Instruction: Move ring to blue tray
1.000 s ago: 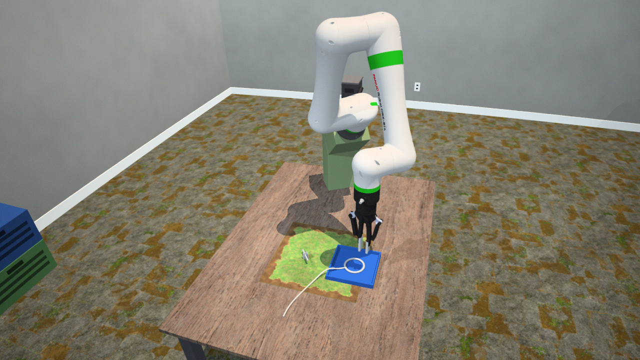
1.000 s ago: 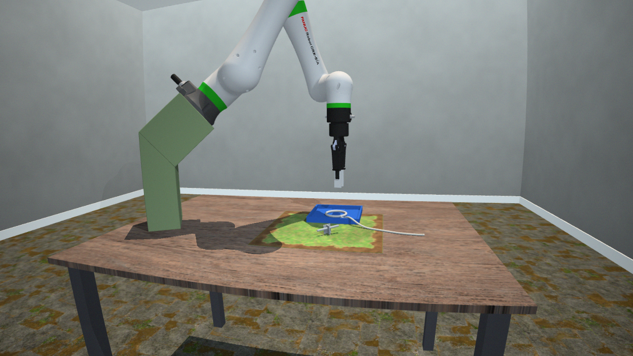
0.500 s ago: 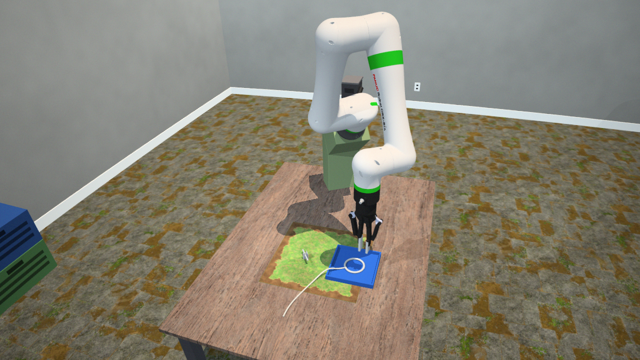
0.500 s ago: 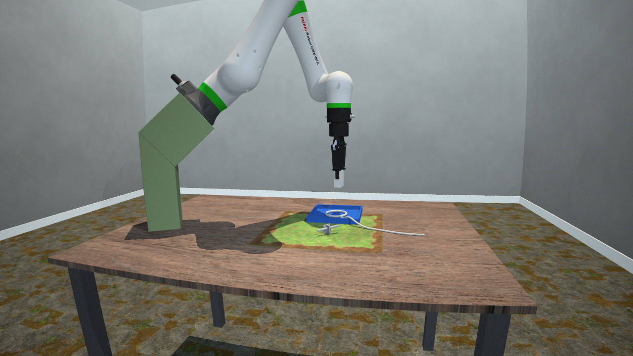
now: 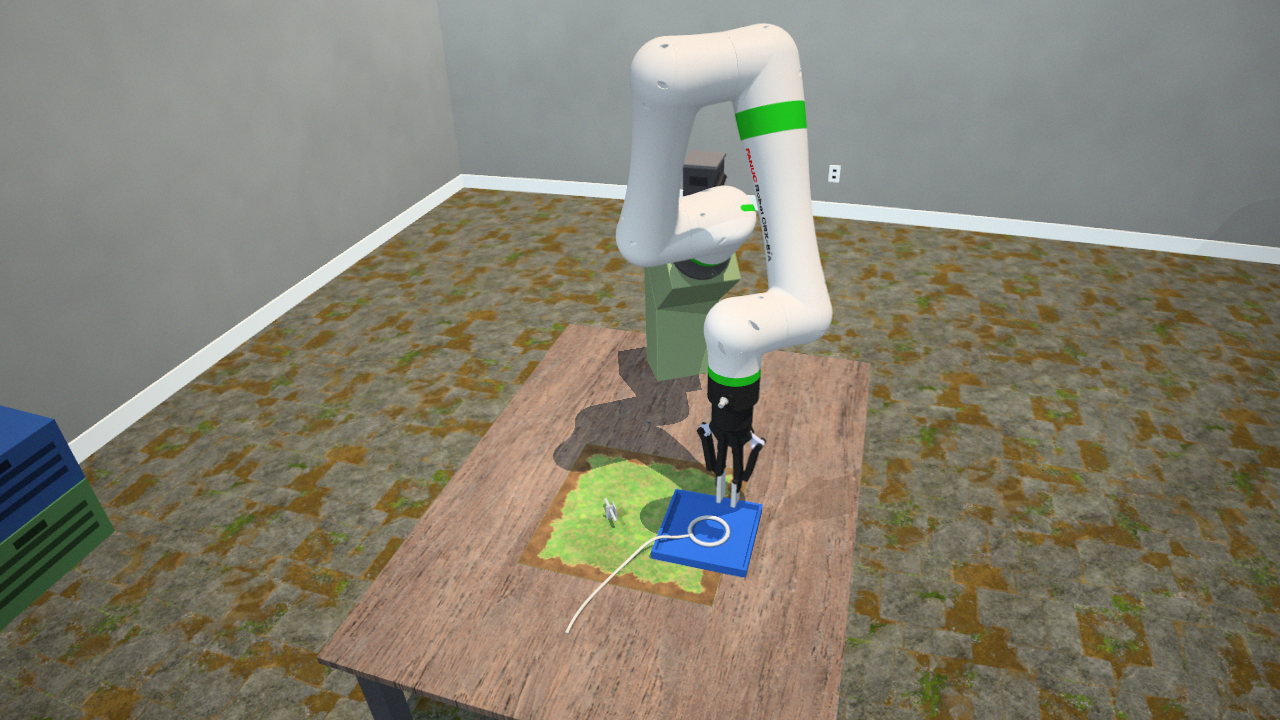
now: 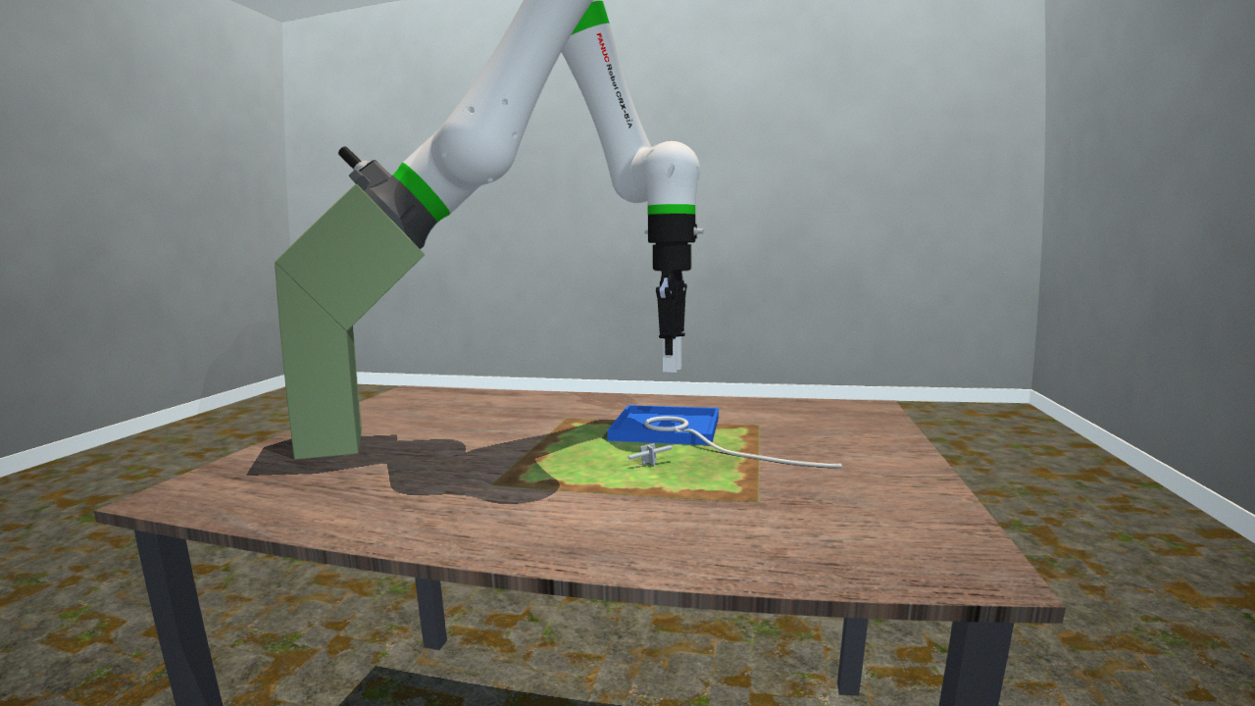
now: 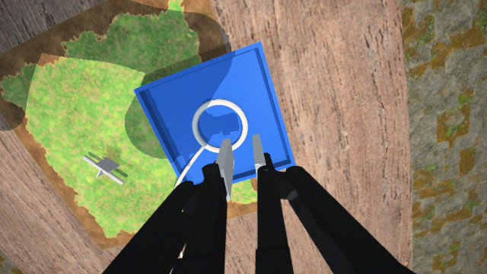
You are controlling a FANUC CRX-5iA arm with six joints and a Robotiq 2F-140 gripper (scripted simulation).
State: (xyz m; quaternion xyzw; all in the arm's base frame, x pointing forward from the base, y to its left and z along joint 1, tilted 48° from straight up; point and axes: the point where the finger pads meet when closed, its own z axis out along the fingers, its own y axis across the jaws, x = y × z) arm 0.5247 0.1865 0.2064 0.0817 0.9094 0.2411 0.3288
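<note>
The white ring (image 5: 708, 517) (image 6: 649, 425) (image 7: 220, 102) lies flat on the floor of the blue tray (image 5: 716, 562) (image 6: 631, 427) (image 7: 171, 103). A white cord (image 5: 608, 586) (image 6: 772, 461) (image 7: 189, 169) runs from the ring over the tray's rim onto the mat and the table. The small grey stake (image 5: 609, 513) (image 6: 647, 454) (image 7: 104, 167) stands bare on the green mat (image 5: 590, 546) (image 6: 702, 472) (image 7: 76, 114), left of the tray. My gripper (image 5: 725, 499) (image 6: 670, 364) (image 7: 243, 148) hangs well above the ring. Its fingers are a little apart, with nothing between them.
The mat and tray sit in the middle of a wooden table (image 5: 537, 626) (image 6: 614, 544). The arm's green pedestal (image 5: 680, 331) (image 6: 320, 351) stands at the table's back. A blue and green cabinet (image 5: 35, 510) stands on the floor far left.
</note>
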